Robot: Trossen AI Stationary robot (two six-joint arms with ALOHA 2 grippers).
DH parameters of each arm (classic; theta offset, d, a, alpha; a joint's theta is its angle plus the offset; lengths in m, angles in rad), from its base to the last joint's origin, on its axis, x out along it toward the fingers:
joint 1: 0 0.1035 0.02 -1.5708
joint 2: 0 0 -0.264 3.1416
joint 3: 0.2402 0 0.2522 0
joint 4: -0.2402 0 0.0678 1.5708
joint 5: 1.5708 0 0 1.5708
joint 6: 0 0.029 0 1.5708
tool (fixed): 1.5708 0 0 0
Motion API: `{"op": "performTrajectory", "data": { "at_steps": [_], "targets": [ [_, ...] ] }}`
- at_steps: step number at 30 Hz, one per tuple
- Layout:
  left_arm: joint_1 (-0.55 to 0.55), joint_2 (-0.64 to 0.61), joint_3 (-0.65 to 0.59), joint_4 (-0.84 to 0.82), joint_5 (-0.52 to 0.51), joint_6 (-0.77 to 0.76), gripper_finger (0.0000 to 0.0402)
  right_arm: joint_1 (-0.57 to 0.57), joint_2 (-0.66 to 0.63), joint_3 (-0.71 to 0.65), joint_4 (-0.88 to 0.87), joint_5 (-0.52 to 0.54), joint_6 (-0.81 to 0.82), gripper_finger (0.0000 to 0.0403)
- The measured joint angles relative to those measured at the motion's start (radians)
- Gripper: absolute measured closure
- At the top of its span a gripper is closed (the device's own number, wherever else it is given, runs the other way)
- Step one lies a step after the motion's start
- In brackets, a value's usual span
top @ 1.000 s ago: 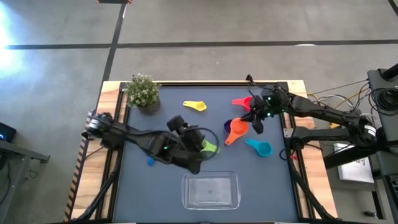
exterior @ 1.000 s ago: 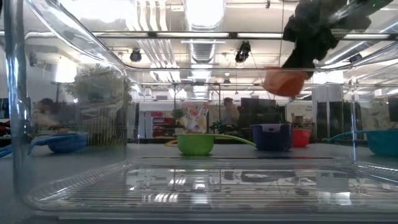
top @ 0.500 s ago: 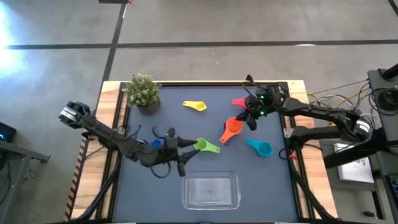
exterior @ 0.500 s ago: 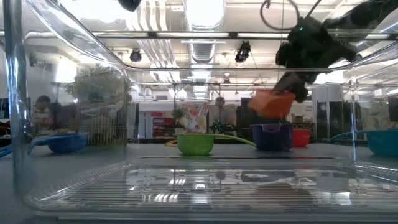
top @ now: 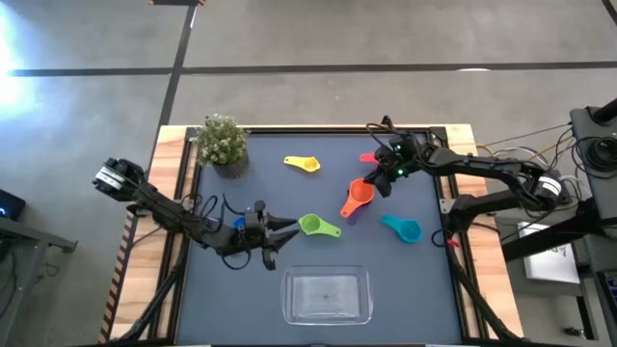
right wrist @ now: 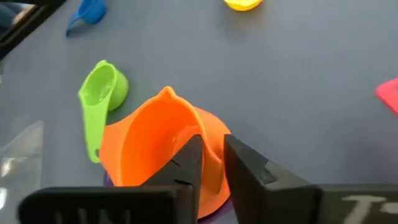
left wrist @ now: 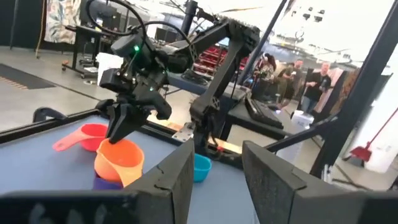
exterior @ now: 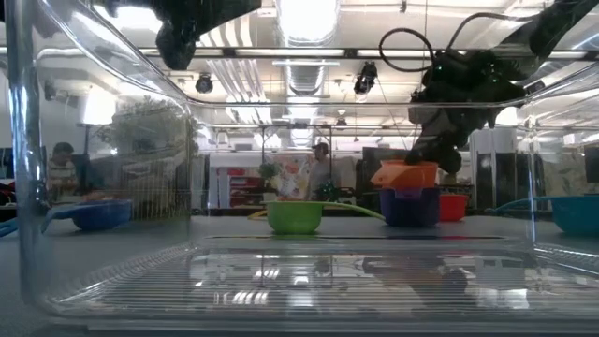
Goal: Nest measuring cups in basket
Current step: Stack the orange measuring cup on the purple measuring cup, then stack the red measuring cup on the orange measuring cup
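The orange cup (top: 361, 195) sits nested in the purple cup (exterior: 409, 206) right of the table's middle, and my right gripper (right wrist: 213, 158) is opening on it. My left gripper (top: 281, 231) hangs open, just left of the green cup (top: 310, 225), touching nothing. The blue cup (top: 238, 224) lies partly under the left arm. The yellow cup (top: 304, 164) and the red-pink cup (top: 369, 156) lie toward the far edge, the teal cup (top: 405, 229) to the right. The clear basket (top: 326, 295) stands at the near edge with nothing in it. My right gripper is around the orange cup's rim wall (right wrist: 210, 134) on the side toward the table's far right. One finger (right wrist: 189, 163) is inside the bowl and the other outside. The fingers slant down from the far right. The cup stands upright inside the purple cup.
A small potted plant (top: 222, 143) stands at the far left corner. The table has a raised black border (top: 174, 154). Bare mat lies between the green cup and the basket. People show in the room beyond the table.
My right gripper has come down and a little toward the table's left, setting the orange cup, earlier lifted clear, into the purple cup. My left arm has drawn back toward the table's left edge from above the green cup, which has stayed in place.
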State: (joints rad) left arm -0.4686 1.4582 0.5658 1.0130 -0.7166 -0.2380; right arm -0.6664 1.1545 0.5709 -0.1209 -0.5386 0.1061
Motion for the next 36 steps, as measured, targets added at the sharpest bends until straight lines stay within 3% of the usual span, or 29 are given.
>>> {"op": "performTrajectory", "data": {
  "at_steps": [8, 13, 20, 30, 36],
  "targets": [
    [0.005, 0.0, -0.004, -0.001, -0.004, 0.076, 0.0284, 0.0, -0.03, 0.014, 0.001, 0.042, 0.006, 0.0258],
    [0.006, 0.002, -0.015, -0.015, -0.007, 0.074, 0.0284, 0.001, -0.073, 0.03, 0.012, 0.042, 0.006, 0.0232],
    [0.006, 0.002, -0.029, -0.055, -0.01, 0.011, 0.0284, 0.037, -0.183, 0.026, 0.035, 0.042, -0.038, 0.0228],
    [0.012, 0.002, -0.029, -0.082, -0.062, 0.044, 0.0284, 0.119, -0.299, -0.07, 0.094, 0.048, 0.036, 0.0228],
    [0.042, 0.002, -0.029, -0.118, -0.063, 0.127, 0.0284, 0.18, -0.322, -0.124, 0.134, 0.178, 0.117, 0.0238]
  ]
}}
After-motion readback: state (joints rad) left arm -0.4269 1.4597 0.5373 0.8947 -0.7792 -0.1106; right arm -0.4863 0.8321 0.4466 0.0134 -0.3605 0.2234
